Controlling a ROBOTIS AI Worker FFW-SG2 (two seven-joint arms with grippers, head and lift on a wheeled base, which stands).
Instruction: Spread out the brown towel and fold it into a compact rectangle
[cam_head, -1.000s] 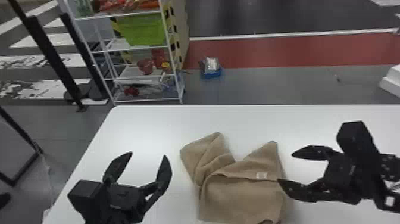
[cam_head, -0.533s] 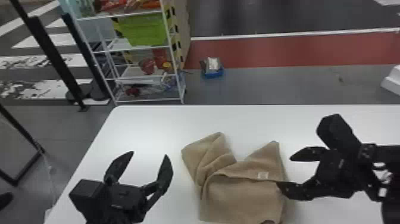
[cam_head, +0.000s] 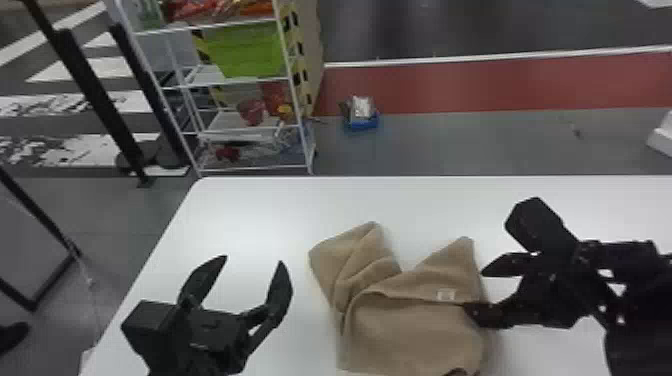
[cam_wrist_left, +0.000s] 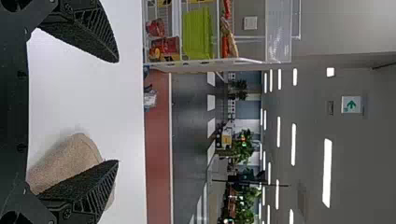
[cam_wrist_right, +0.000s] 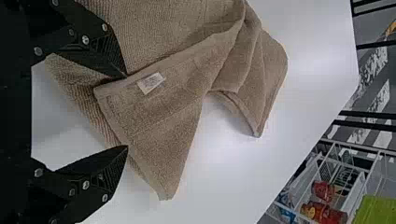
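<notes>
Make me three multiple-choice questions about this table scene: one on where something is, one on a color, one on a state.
1. Where is the left gripper?
A) Above the towel
B) Right of the towel
C) Left of the towel

2. What color is the towel's label?
A) Red
B) White
C) Blue

3. How does the towel lie?
A) Rumpled, corners sticking out
B) In a neat rectangle
C) Rolled up tight

Answers:
1: C, bare tabletop separates them in the head view.
2: B, a small white patch stands out against the brown.
3: A, two peaks point away from an uneven fold.
</notes>
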